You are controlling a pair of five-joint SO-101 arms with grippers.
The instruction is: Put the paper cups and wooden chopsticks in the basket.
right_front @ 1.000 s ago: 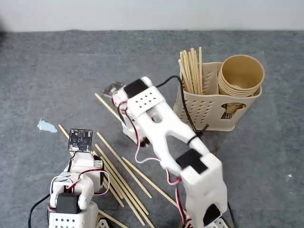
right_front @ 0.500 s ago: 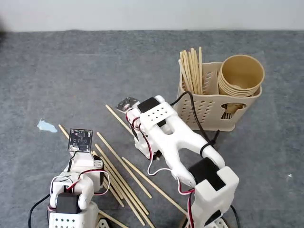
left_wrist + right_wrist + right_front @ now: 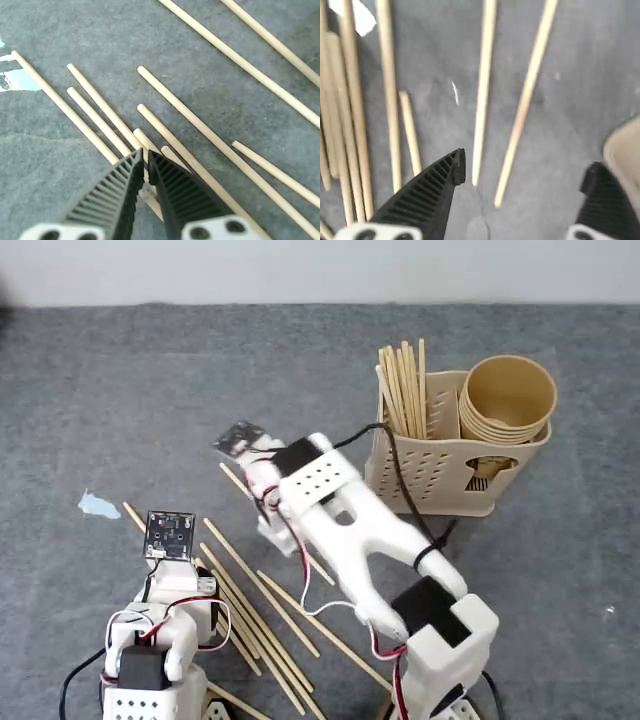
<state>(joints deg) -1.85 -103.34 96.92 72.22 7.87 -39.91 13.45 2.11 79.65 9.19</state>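
Observation:
The beige basket [image 3: 440, 465] stands at the right with a stack of paper cups [image 3: 510, 400] and a bundle of wooden chopsticks [image 3: 403, 385] upright in it. Several loose chopsticks [image 3: 260, 610] lie on the grey mat between the arms. My right gripper [image 3: 525, 175] is open low over the mat, with the ends of two chopsticks [image 3: 482, 90] between its jaws. The right arm [image 3: 340, 520] stretches left of the basket. My left gripper [image 3: 143, 156] is shut and empty, its tips just over the ends of several chopsticks [image 3: 105, 107].
A pale blue scrap [image 3: 98, 506] lies on the mat at the left, also near the chopstick ends [image 3: 15, 82]. The left arm [image 3: 165, 620] sits at the front left. Open mat stretches behind the arms and right of the basket.
The right arm's wrist drew back toward the near side, then swung left and slightly away over the loose chopsticks. The left arm has kept still.

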